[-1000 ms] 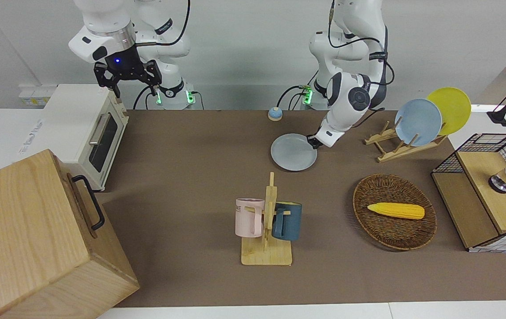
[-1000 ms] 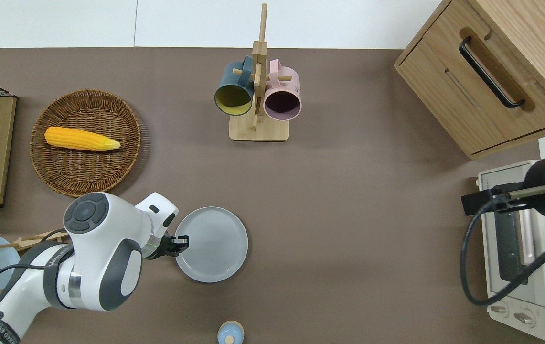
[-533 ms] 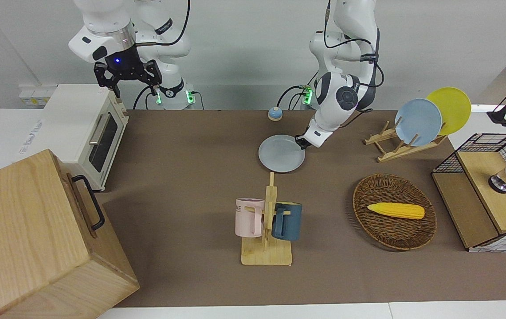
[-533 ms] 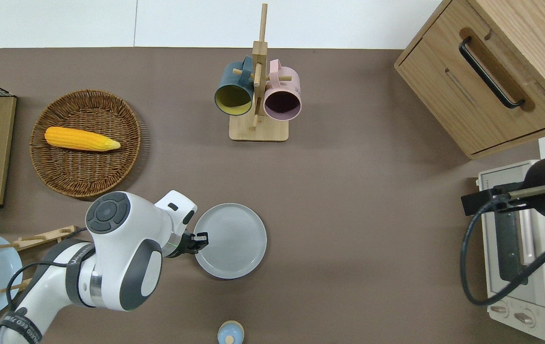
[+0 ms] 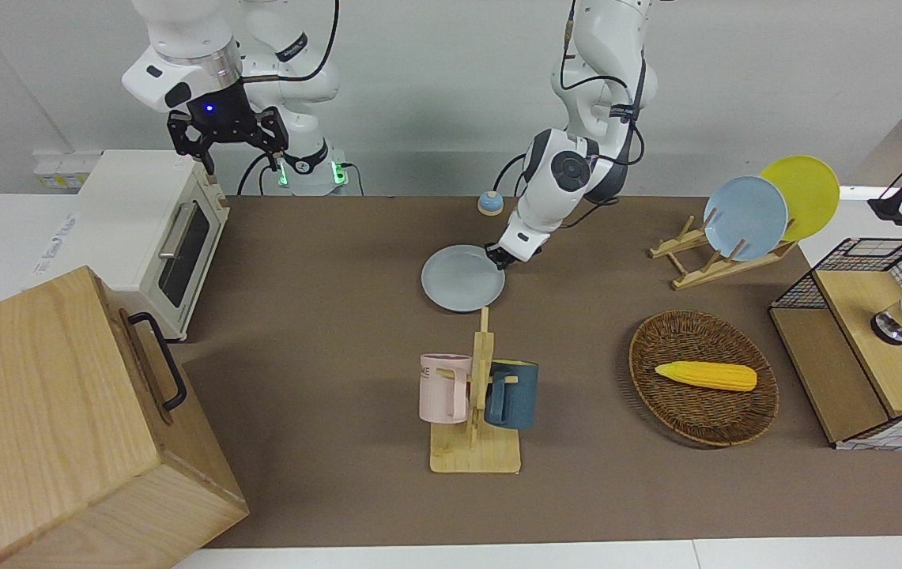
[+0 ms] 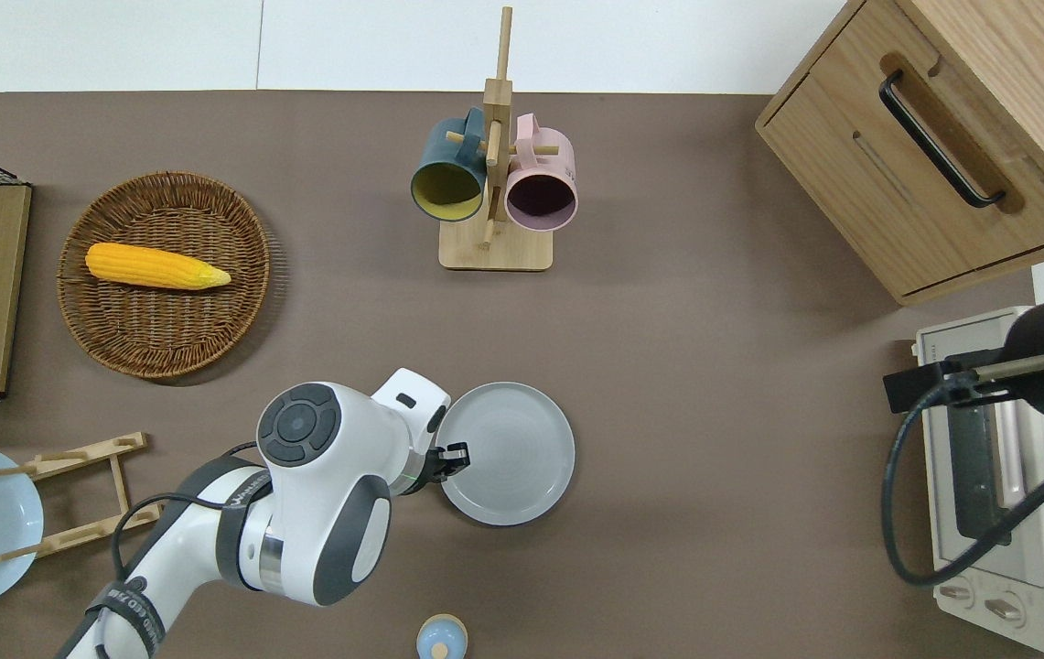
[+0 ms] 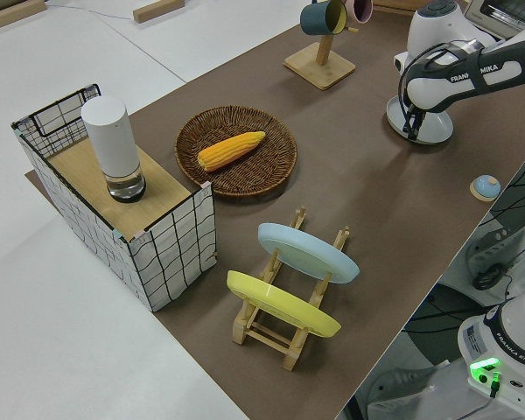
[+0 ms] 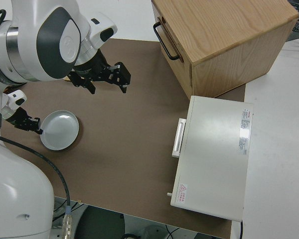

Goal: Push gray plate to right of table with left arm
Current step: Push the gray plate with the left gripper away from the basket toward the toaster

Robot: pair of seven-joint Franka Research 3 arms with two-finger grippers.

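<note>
The gray plate [image 5: 462, 278] [image 6: 505, 453] lies flat on the brown table [image 5: 324, 316] near its middle, nearer to the robots than the mug rack. My left gripper [image 5: 496, 254] [image 6: 450, 455] is down at table level and touches the plate's rim on the side toward the left arm's end of the table. The plate and the left gripper [image 8: 32, 124] also show in the right side view. My right gripper [image 5: 225, 146] is parked, with its fingers spread and nothing in it.
A wooden rack with a pink and a dark blue mug [image 6: 494, 183] stands farther out. A wicker basket with corn [image 6: 165, 275] and a rack with sky-blue and yellow plates [image 5: 745, 217] are at the left arm's end. A toaster oven [image 6: 988, 476] and a wooden cabinet [image 6: 942, 137] stand at the right arm's end.
My left gripper has slid along the table toward the right arm's end, and the gray plate has moved ahead of it the same way. The right arm has not moved.
</note>
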